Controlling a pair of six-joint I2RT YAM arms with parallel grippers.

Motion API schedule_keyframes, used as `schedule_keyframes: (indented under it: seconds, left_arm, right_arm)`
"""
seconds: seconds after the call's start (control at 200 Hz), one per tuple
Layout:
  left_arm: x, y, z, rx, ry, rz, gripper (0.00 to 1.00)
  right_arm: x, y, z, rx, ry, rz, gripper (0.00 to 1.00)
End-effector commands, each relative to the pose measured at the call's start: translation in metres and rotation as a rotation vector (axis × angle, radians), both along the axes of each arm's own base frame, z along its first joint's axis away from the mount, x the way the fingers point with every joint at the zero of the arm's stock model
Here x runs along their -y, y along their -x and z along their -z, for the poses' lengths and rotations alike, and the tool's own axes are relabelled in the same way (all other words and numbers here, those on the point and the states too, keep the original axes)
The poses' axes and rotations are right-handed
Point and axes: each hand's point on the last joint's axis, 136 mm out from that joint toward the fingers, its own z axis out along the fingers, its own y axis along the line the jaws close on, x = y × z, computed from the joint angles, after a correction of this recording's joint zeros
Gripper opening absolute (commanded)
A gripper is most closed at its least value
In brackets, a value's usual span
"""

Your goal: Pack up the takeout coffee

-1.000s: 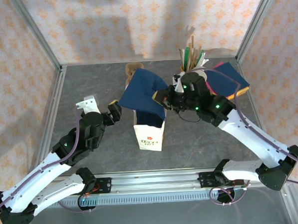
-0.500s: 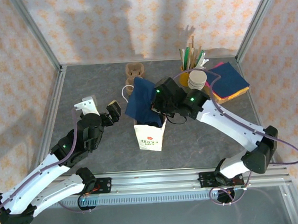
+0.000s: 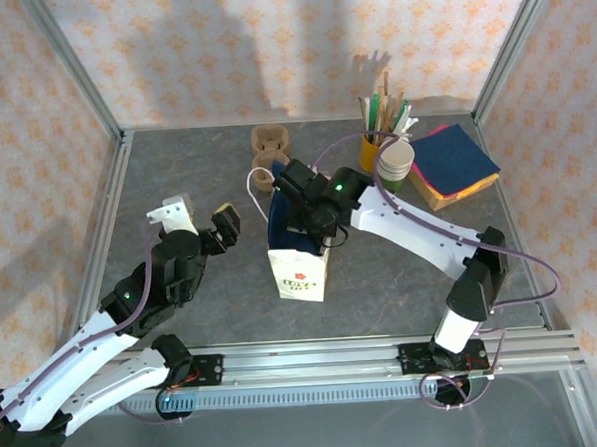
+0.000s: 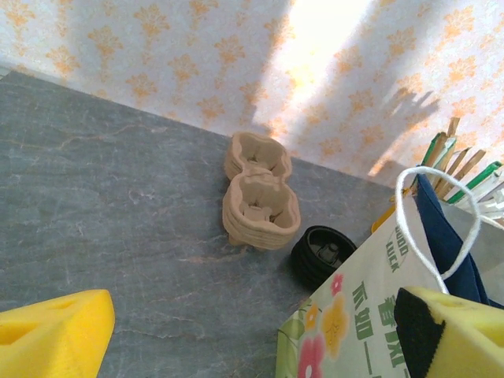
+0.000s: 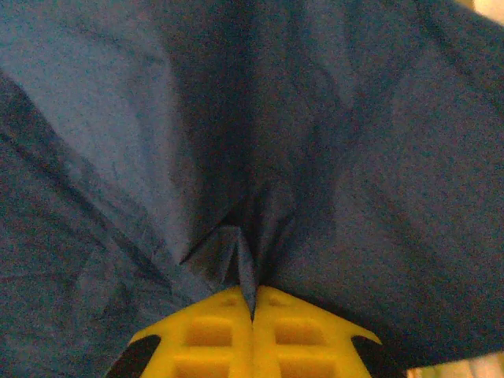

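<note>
1. While the right arm reached over the white paper bag with green print and a flower, its fingers were sunk in the bag's mouth. In the top view they were hard to separate from the dark blue paper napkin standing out of the bag.
2. Right gripper: yellow fingertips pressed together, with a fold of the napkin pinched in the seam between them. Blue paper hid the bag's interior.
3. Left gripper: jaws stood wide apart, left of the bag, near it but not touching.
4. Takeout coffee: position uncertain. A round black plastic lid sat just beside the bag's far corner, near the two brown pulp cup carriers. The bag cut off the lid's lower right edge. Whether a cup stood under it could not be told.
5. Bag's white cord handle looped up, its far end lost behind the napkin.
6. Back right of the grey table: a yellow cup of sticks and straws touched a lidless stack of white-and-green cups. A flat napkin pile, blue on top, lay beside them.
</note>
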Motion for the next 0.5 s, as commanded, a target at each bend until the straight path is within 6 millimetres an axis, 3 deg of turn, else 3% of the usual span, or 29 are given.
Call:
schedule_keyframes:
  seconds: [0.0,0.095,0.29,0.496]
  left_arm:
    - [-0.006,0.000,0.001,0.009,0.020,-0.025,0.93]
    - [-0.005,0.000,0.001,0.010,0.020,-0.025,0.93]
    - [-0.003,-0.001,0.002,0.008,0.021,-0.020,0.93]
    - [-0.005,-0.001,0.006,0.003,0.012,-0.028,0.93]
  right_arm:
    - [0.020,0.005,0.003,-0.010,0.125,-0.005,0.00]
    - [0.015,0.004,-0.005,0.002,0.102,-0.017,0.04]
    - [0.000,-0.001,-0.032,0.045,0.019,-0.050,0.23]
    - [0.000,-0.017,-0.066,0.149,-0.010,-0.023,0.31]
